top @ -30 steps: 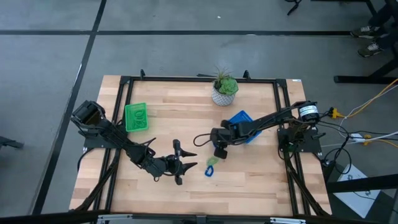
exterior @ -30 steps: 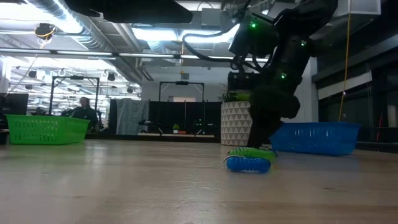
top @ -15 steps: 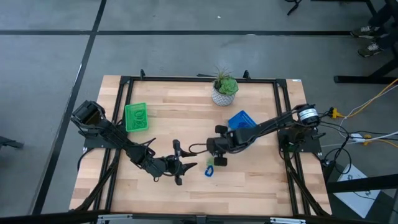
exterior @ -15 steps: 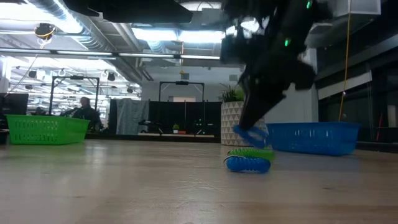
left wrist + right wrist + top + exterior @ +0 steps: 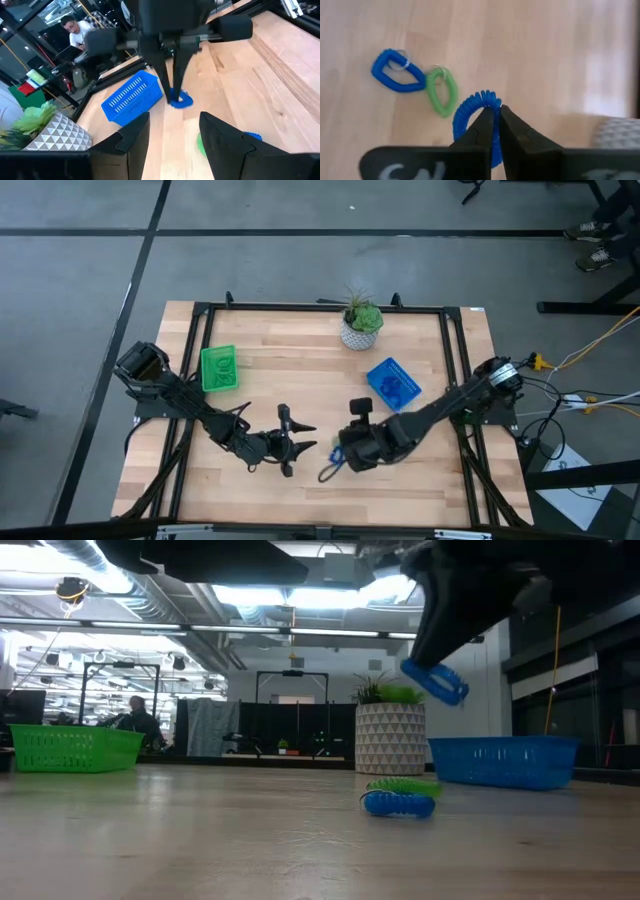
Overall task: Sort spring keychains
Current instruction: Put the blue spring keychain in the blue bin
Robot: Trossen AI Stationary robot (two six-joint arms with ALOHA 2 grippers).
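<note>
My right gripper (image 5: 496,114) is shut on a blue spring keychain (image 5: 435,680), held well above the table. One blue keychain (image 5: 397,77) and one light green keychain (image 5: 441,91) lie flat on the wood side by side, also seen as blue keychain (image 5: 398,803) and green keychain (image 5: 405,785). In the high view my right gripper (image 5: 340,460) is over the table's near middle. My left gripper (image 5: 300,442) stands open just left of it, nothing between its fingers (image 5: 135,140). My right gripper pinches the coil of the blue loop (image 5: 487,98) on one side, between its two fingertips. The fingers slant down from above. The loop hangs tilted below the fingertips (image 5: 172,85), clear of the table.
The blue tray (image 5: 392,383) lies at the right middle and the green tray (image 5: 218,368) at the far left. A potted plant (image 5: 360,325) stands at the far edge. Bare wood lies along the near edge. A person (image 5: 130,718) sits in the room behind.
My right gripper has risen from the table beside the two lying keychains and swung toward the near edge, rolling as it went. It has carried a blue keychain up, lifted clear of the wood. The blue and green keychains on the table have stayed put.
</note>
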